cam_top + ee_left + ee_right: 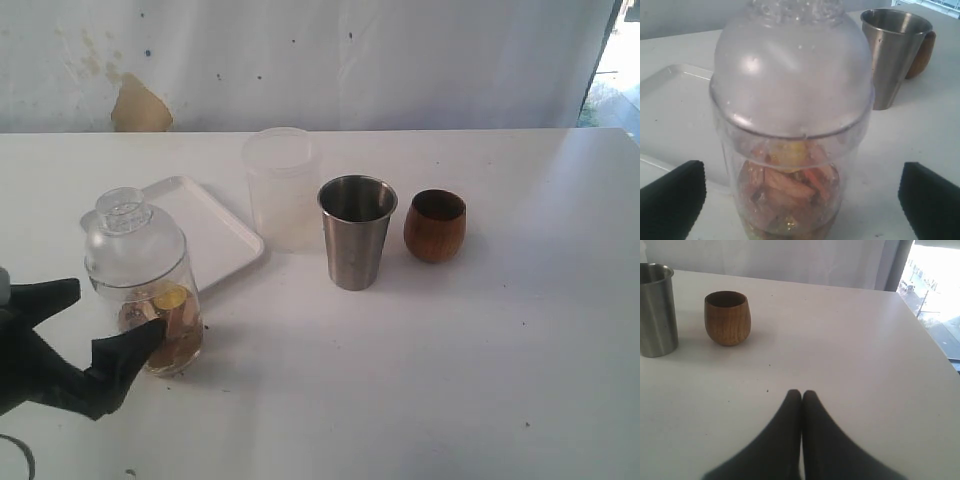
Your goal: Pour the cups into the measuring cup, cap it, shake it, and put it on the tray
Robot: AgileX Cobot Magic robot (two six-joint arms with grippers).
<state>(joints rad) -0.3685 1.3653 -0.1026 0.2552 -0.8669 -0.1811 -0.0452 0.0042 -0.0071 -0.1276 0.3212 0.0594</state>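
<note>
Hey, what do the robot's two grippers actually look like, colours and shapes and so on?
Both are matte black, with no markings that I can see. The left gripper has broad, angular fingers with fine sawtooth ridges along the inner edge. The right gripper is smooth and tapers to narrow rounded tips. A dark cable shows by the left gripper.

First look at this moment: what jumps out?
The capped measuring cup, brown and yellow pieces inside, stands at the front left just off the white tray, straddled by the open left gripper. The steel tumbler and wooden cup stand upright mid-table; the right gripper is shut over bare table.
</note>
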